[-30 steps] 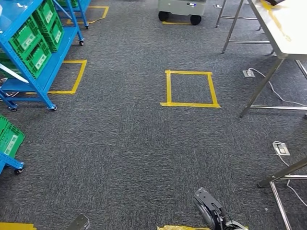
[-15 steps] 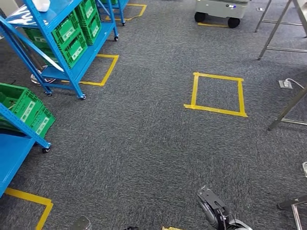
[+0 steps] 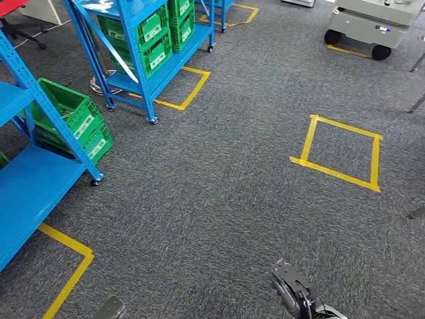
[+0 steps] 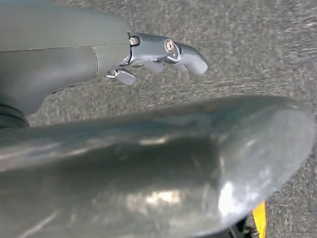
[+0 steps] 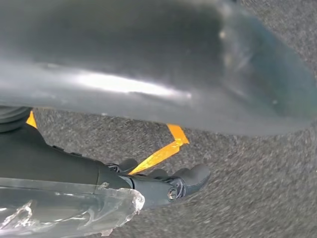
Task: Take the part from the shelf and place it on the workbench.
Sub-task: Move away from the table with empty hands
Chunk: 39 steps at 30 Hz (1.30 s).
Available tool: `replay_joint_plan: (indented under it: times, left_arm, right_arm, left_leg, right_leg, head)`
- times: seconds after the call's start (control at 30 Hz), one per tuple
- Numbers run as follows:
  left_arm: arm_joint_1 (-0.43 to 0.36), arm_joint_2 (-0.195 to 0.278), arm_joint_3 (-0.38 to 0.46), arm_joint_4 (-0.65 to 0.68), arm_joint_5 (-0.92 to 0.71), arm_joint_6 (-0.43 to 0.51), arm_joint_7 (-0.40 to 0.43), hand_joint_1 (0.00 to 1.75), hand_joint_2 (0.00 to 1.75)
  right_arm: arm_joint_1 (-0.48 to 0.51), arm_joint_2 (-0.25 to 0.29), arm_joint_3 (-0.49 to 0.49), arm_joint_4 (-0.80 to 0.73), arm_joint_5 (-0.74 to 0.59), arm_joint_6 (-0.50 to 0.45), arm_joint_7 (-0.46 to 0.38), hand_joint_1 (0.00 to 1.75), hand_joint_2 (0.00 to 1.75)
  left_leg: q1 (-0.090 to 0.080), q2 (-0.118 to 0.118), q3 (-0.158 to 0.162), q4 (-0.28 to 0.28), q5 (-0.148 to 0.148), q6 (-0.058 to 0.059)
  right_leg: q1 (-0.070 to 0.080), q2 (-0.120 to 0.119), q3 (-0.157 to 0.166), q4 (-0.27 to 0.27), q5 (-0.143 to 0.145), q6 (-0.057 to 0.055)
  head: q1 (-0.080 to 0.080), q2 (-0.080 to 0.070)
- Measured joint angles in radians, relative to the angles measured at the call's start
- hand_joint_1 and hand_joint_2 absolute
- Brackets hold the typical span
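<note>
Two blue shelf racks stand on my left in the head view: a near one (image 3: 30,179) and a farther one (image 3: 140,60). Green crates sit by them, two stacked on the floor behind the near rack (image 3: 75,116) and several stacked on the far rack (image 3: 160,40). I cannot make out any part on the shelves from here. My right hand (image 3: 291,292) hangs low over the carpet, its dark fingers (image 5: 186,181) stretched out around nothing. Crumpled clear film (image 5: 75,213) lies along its wrist side. My left hand (image 3: 110,309) also hangs low, its fingers (image 4: 168,49) extended and holding nothing.
Grey carpet runs between me and the racks. A yellow tape square (image 3: 340,153) marks the floor ahead right, and more tape outlines (image 3: 65,266) border the racks. A grey wheeled cart (image 3: 370,26) is parked far right. A dark foot (image 3: 416,212) juts in at the right edge.
The camera has swung left. The racks have come closer and toward the centre, and the workbench and its legs have slid out of the picture on the right. Both hands still hang as before.
</note>
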Motion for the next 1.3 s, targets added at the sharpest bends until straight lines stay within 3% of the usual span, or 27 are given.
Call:
replay_joint_plan:
  times: [0.07, 0.13, 0.2, 0.27, 0.33, 0.4, 0.47, 0.5, 0.53, 0.57, 0.63, 0.7, 0.77, 0.8, 0.87, 0.93, 0.97, 1.0, 1.03, 1.07, 1.13, 1.2, 1.27, 1.3]
  left_arm:
    - [0.0, 0.0, -0.003, 0.001, 0.005, 0.002, -0.001, 0.0, 0.0]
    - [-0.002, 0.0, -0.006, 0.001, 0.007, 0.003, -0.002, 0.0, 0.0]
    - [-0.004, 0.0, -0.007, 0.001, 0.008, 0.004, -0.002, 0.0, 0.0]
    - [-0.001, 0.0, -0.009, 0.001, 0.008, 0.004, -0.002, 0.0, 0.0]
    - [0.001, 0.001, -0.013, 0.001, 0.008, 0.004, -0.002, 0.0, 0.0]
    - [-0.003, 0.001, -0.016, 0.001, 0.008, 0.004, -0.002, 0.0, 0.0]
    - [-0.007, 0.001, -0.017, 0.002, 0.008, 0.004, -0.002, 0.0, 0.0]
    - [-0.006, 0.001, -0.018, 0.002, 0.009, 0.004, -0.002, 0.0, 0.0]
    - [-0.005, 0.002, -0.019, 0.002, 0.009, 0.004, -0.002, 0.0, 0.0]
    - [-0.005, 0.003, -0.02, 0.002, 0.01, 0.004, -0.002, 0.0, 0.0]
    - [-0.007, 0.006, -0.022, 0.002, 0.013, 0.005, -0.002, 0.0, 0.0]
    - [-0.011, 0.007, -0.023, 0.002, 0.016, 0.006, -0.002, 0.0, 0.0]
    - [-0.011, 0.007, -0.026, 0.002, 0.019, 0.006, -0.002, 0.0, 0.0]
    - [-0.01, 0.008, -0.028, 0.003, 0.021, 0.007, -0.002, 0.0, 0.0]
    - [-0.011, 0.009, -0.033, 0.003, 0.027, 0.01, -0.002, 0.0, 0.0]
    - [-0.017, 0.01, -0.038, 0.004, 0.034, 0.012, -0.002, 0.0, 0.0]
    - [-0.019, 0.01, -0.041, 0.004, 0.036, 0.013, -0.003, 0.0, 0.0]
    - [-0.019, 0.01, -0.044, 0.004, 0.037, 0.014, -0.003, 0.0, 0.0]
    - [-0.019, 0.01, -0.047, 0.005, 0.038, 0.014, -0.003, 0.0, 0.0]
    - [-0.019, 0.011, -0.048, 0.006, 0.039, 0.015, -0.003, 0.0, 0.0]
    - [-0.02, 0.011, -0.05, 0.007, 0.039, 0.016, -0.003, 0.0, 0.0]
    - [-0.021, 0.012, -0.052, 0.007, 0.04, 0.016, -0.003, 0.0, 0.0]
    - [-0.019, 0.015, -0.056, 0.008, 0.041, 0.016, -0.004, 0.0, 0.0]
    - [-0.017, 0.016, -0.059, 0.008, 0.043, 0.017, -0.004, 0.0, 0.0]
  right_arm:
    - [0.0, -0.003, 0.003, -0.003, 0.0, -0.001, 0.001, 0.0, 0.0]
    - [-0.001, -0.007, 0.006, -0.008, -0.001, -0.002, 0.001, 0.0, 0.0]
    - [-0.002, -0.011, 0.008, -0.011, -0.001, -0.003, 0.001, 0.0, 0.0]
    - [-0.003, -0.012, 0.008, -0.015, -0.002, -0.003, 0.002, 0.0, 0.0]
    - [-0.004, -0.012, 0.008, -0.019, -0.002, -0.003, 0.001, 0.0, 0.0]
    - [-0.002, -0.013, 0.009, -0.021, -0.002, -0.003, 0.001, 0.0, 0.0]
    - [0.001, -0.014, 0.009, -0.022, -0.002, -0.003, 0.001, 0.0, 0.0]
    - [0.002, -0.015, 0.01, -0.022, -0.002, -0.003, 0.002, 0.0, 0.0]
    - [0.002, -0.016, 0.01, -0.022, -0.002, -0.003, 0.002, 0.0, 0.0]
    - [0.002, -0.016, 0.01, -0.023, -0.002, -0.003, 0.002, 0.0, 0.0]
    - [0.0, -0.018, 0.011, -0.026, -0.002, -0.003, 0.002, 0.0, 0.0]
    - [-0.002, -0.021, 0.012, -0.029, -0.002, -0.003, 0.002, 0.0, 0.0]
    - [-0.005, -0.023, 0.014, -0.033, -0.001, -0.003, 0.002, 0.0, 0.0]
    - [-0.006, -0.023, 0.016, -0.036, -0.001, -0.003, 0.003, 0.0, 0.0]
    - [-0.008, -0.026, 0.02, -0.04, 0.0, -0.003, 0.004, 0.0, 0.0]
    - [-0.005, -0.03, 0.025, -0.042, 0.001, -0.003, 0.005, 0.0, 0.0]
    - [-0.003, -0.032, 0.027, -0.042, 0.001, -0.003, 0.006, 0.0, 0.0]
    - [-0.002, -0.034, 0.03, -0.042, 0.001, -0.003, 0.006, 0.0, 0.0]
    - [-0.002, -0.034, 0.032, -0.042, 0.001, -0.003, 0.006, 0.0, 0.0]
    - [-0.002, -0.035, 0.035, -0.042, 0.001, -0.003, 0.006, 0.0, 0.0]
    - [-0.003, -0.036, 0.038, -0.043, 0.001, -0.003, 0.006, 0.0, 0.0]
    - [-0.004, -0.038, 0.04, -0.043, 0.001, -0.003, 0.007, 0.0, 0.0]
    - [-0.005, -0.039, 0.041, -0.045, 0.001, -0.003, 0.007, 0.0, 0.0]
    - [-0.006, -0.039, 0.042, -0.047, 0.001, -0.003, 0.007, 0.0, 0.0]
  left_leg:
    - [-0.001, -0.029, 0.002, 0.0, 0.0, 0.0]
    - [-0.001, -0.056, 0.001, 0.001, 0.002, -0.004]
    - [0.003, -0.079, -0.007, 0.001, 0.007, -0.014]
    - [0.007, -0.095, -0.014, -0.002, 0.012, -0.027]
    - [0.003, -0.051, -0.03, 0.027, -0.012, -0.037]
    - [-0.001, 0.012, -0.082, 0.134, -0.074, -0.045]
    - [0.001, 0.03, -0.141, 0.257, -0.122, -0.052]
    - [0.002, 0.032, -0.15, 0.278, -0.12, -0.055]
    - [0.003, 0.035, -0.14, 0.261, -0.099, -0.057]
    - [0.005, 0.042, -0.11, 0.207, -0.066, -0.058]
    - [0.003, 0.083, -0.034, 0.069, -0.011, -0.056]
    - [-0.001, 0.108, 0.003, -0.002, 0.003, -0.042]
    - [-0.003, 0.09, 0.002, -0.007, 0.002, -0.025]
    - [-0.002, 0.08, 0.002, -0.008, 0.003, -0.02]
    - [0.002, 0.058, 0.001, -0.01, 0.007, -0.009]
    - [0.003, 0.034, -0.001, -0.01, 0.009, -0.002]
    - [0.003, 0.02, -0.001, -0.009, 0.009, -0.001]
    - [0.003, 0.006, -0.001, -0.009, 0.009, -0.001]
    - [0.003, -0.007, 0.0, -0.009, 0.009, -0.001]
    - [0.003, -0.021, 0.001, -0.009, 0.009, -0.001]
    - [0.003, -0.049, 0.001, -0.007, 0.01, -0.006]
    - [0.005, -0.073, -0.006, -0.005, 0.013, -0.017]
    - [0.01, -0.095, -0.014, -0.008, 0.02, -0.031]
    - [0.01, -0.088, -0.018, -0.007, 0.019, -0.038]
  right_leg:
    - [0.001, 0.018, 0.041, -0.104, 0.073, -0.01]
    - [-0.002, 0.066, 0.101, -0.237, 0.129, -0.018]
    - [-0.002, 0.088, 0.125, -0.284, 0.136, -0.022]
    - [0.0, 0.067, 0.129, -0.293, 0.141, -0.028]
    - [-0.002, 0.042, 0.134, -0.305, 0.148, -0.038]
    - [-0.002, 0.012, 0.137, -0.311, 0.15, -0.045]
    - [-0.001, -0.02, 0.136, -0.311, 0.149, -0.047]
    - [-0.001, -0.035, 0.136, -0.311, 0.147, -0.048]
    - [-0.001, -0.049, 0.137, -0.311, 0.146, -0.047]
    - [-0.001, -0.062, 0.139, -0.311, 0.145, -0.045]
    - [0.002, -0.084, 0.143, -0.308, 0.139, -0.037]
    - [0.009, -0.104, 0.144, -0.304, 0.132, -0.027]
    - [0.011, -0.122, 0.149, -0.305, 0.127, -0.018]
    - [0.009, -0.114, 0.15, -0.299, 0.12, -0.012]
    - [0.003, -0.065, 0.122, -0.236, 0.08, 0.0]
    - [0.001, -0.016, 0.056, -0.1, 0.02, 0.004]
    - [0.001, -0.007, 0.024, -0.04, 0.001, 0.004]
    - [0.001, -0.003, 0.004, -0.011, 0.001, 0.003]
    - [0.0, -0.001, 0.003, -0.019, 0.02, 0.001]
    - [-0.001, 0.005, 0.021, -0.067, 0.054, -0.001]
    - [-0.009, 0.051, 0.082, -0.206, 0.12, -0.004]
    - [-0.014, 0.09, 0.12, -0.283, 0.14, -0.006]
    - [-0.011, 0.078, 0.125, -0.288, 0.14, -0.014]
    - [-0.011, 0.066, 0.125, -0.29, 0.143, -0.021]
  head:
    - [0.0, 0.0]
    - [0.0, 0.0]
    - [-0.001, 0.0]
    - [-0.001, 0.0]
    - [-0.004, 0.0]
    - [-0.007, 0.0]
    - [-0.008, 0.0]
    - [-0.008, 0.0]
    - [-0.008, 0.0]
    - [-0.008, 0.0]
    - [-0.009, 0.0]
    - [-0.007, 0.0]
    - [-0.003, 0.0]
    - [-0.001, 0.0]
    - [0.002, 0.0]
    - [0.007, 0.0]
    - [0.007, 0.0]
    - [0.008, 0.0]
    - [0.008, 0.0]
    - [0.008, 0.0]
    - [0.008, 0.0]
    - [0.008, 0.0]
    - [0.007, 0.0]
    - [0.007, 0.0]
